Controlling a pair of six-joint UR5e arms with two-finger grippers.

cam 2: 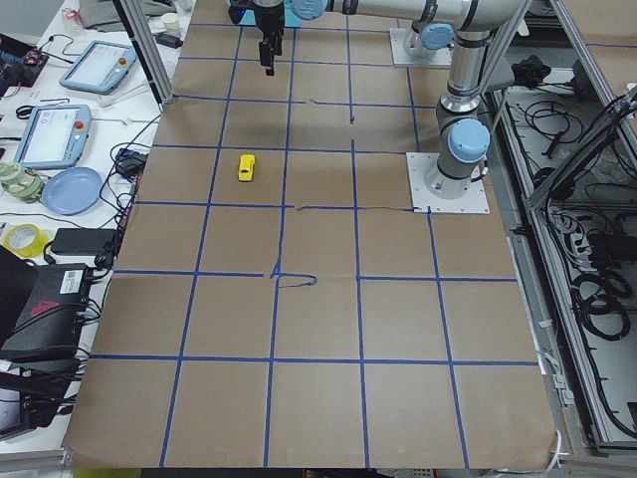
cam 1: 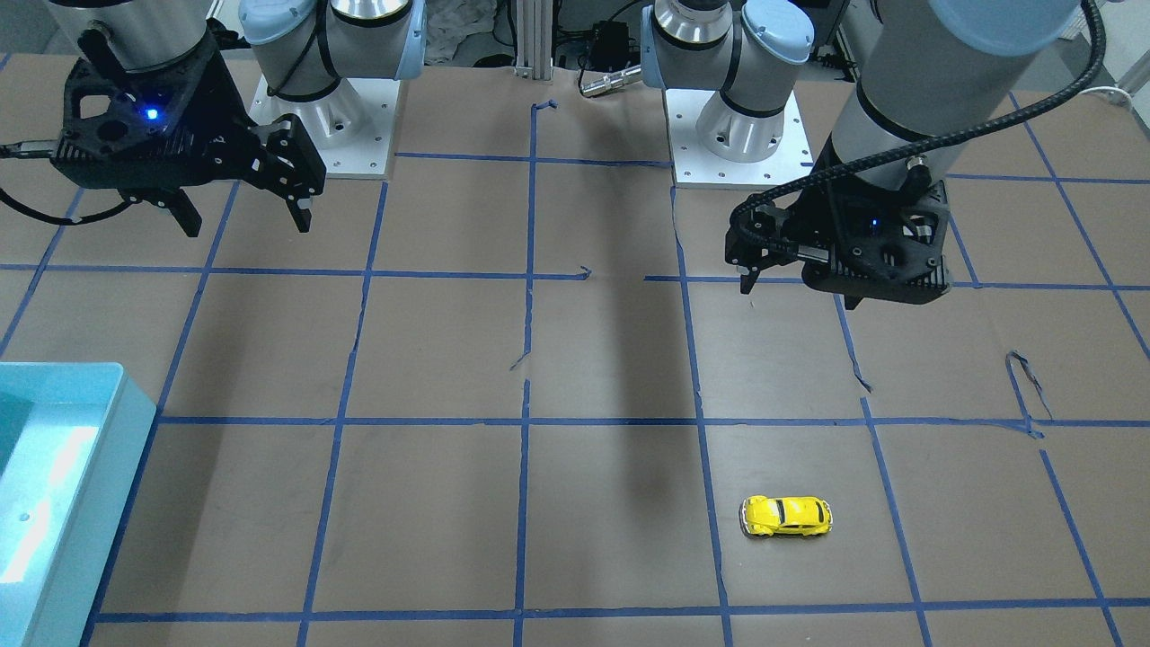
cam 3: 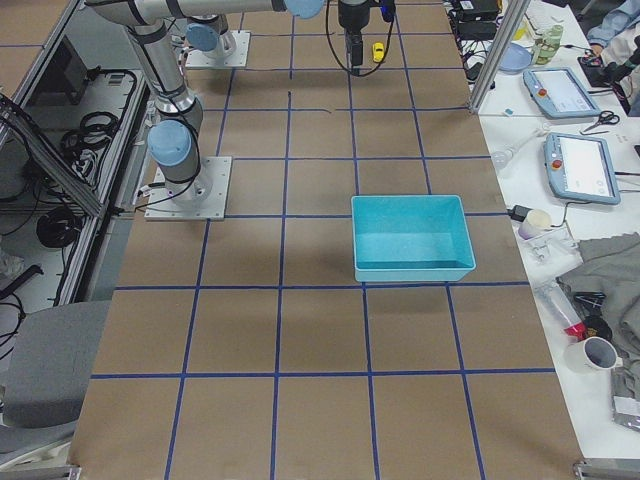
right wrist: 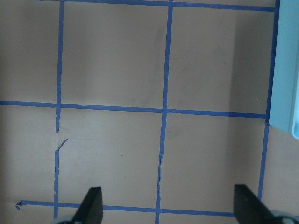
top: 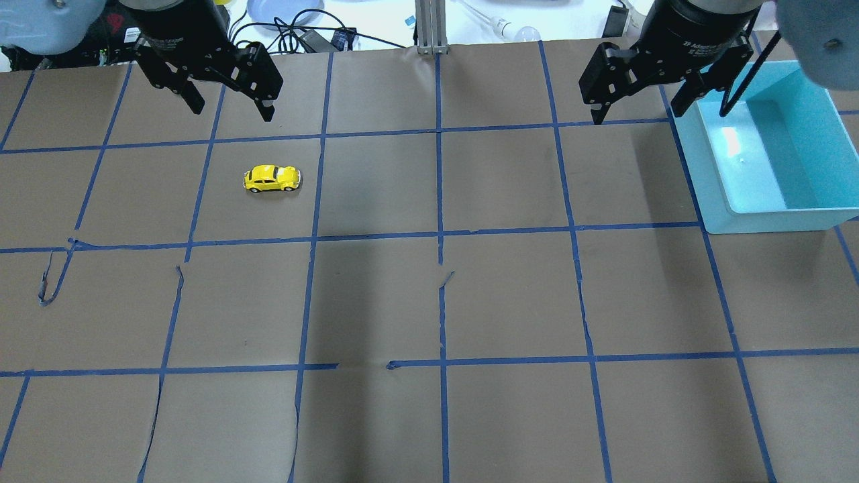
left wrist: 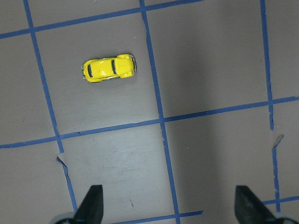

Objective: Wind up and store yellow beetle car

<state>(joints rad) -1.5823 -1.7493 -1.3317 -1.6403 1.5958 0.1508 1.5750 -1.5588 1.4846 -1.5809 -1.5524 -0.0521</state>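
The yellow beetle car (top: 272, 178) stands on its wheels on the brown paper table, on my left side. It also shows in the front view (cam 1: 786, 517), the left side view (cam 2: 247, 167) and the left wrist view (left wrist: 110, 68). My left gripper (top: 231, 111) hangs open and empty above the table, beyond the car and apart from it. In the left wrist view (left wrist: 170, 205) the car lies ahead of the fingertips, to the left. My right gripper (top: 636, 114) is open and empty next to the teal bin (top: 711, 181).
The teal bin (cam 1: 90, 485) stands at the table's right end; its wall shows at the right wrist view's edge (right wrist: 285, 70). Blue tape lines grid the paper, with some torn, lifted tape pieces (top: 50, 282). Both arm bases stand at the near edge.
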